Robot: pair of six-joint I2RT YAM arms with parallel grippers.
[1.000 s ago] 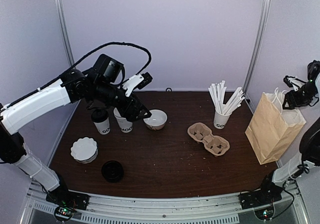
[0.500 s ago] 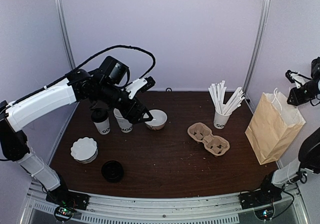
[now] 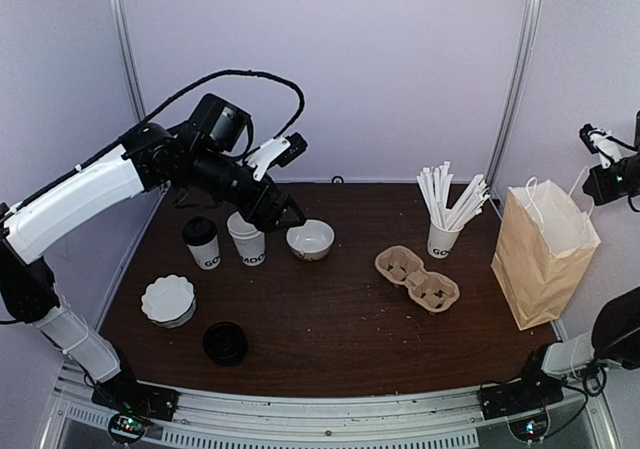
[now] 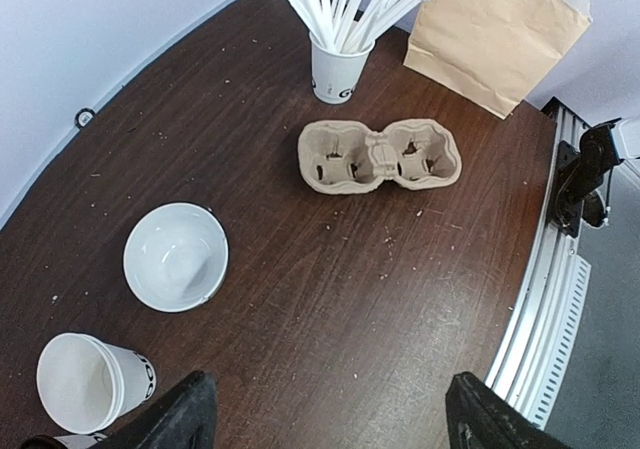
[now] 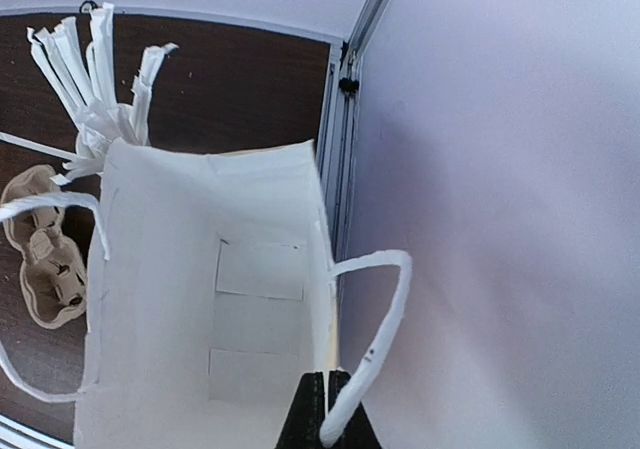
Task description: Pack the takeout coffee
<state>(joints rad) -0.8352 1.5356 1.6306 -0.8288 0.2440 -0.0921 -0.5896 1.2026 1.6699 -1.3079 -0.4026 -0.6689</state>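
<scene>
The takeout coffee [image 3: 202,241], a white cup with a black lid, stands at the back left of the table. My left gripper [image 3: 278,213] hovers open and empty above the lidless cup [image 3: 248,239] and the white bowl [image 3: 311,239]. From the left wrist, the wide-spread fingertips [image 4: 185,419] frame bare wood. At the far right, my right gripper [image 3: 598,176] is shut on a white handle of the brown paper bag [image 3: 545,254]. The right wrist view looks down into the bag's white inside [image 5: 200,309], with a white handle looping to the shut gripper [image 5: 327,414].
A pulp two-cup carrier [image 3: 417,277] lies right of centre. Behind it stands a cup of white sticks [image 3: 443,231]. A loose black lid [image 3: 225,342] and a white fluted stack [image 3: 168,300] sit near the front left. The frame post [image 5: 340,169] runs just beside the bag.
My right gripper has closed on the bag's handle and pulled the bag more upright. The left arm has lifted slightly and shifted back, its gripper still open.
</scene>
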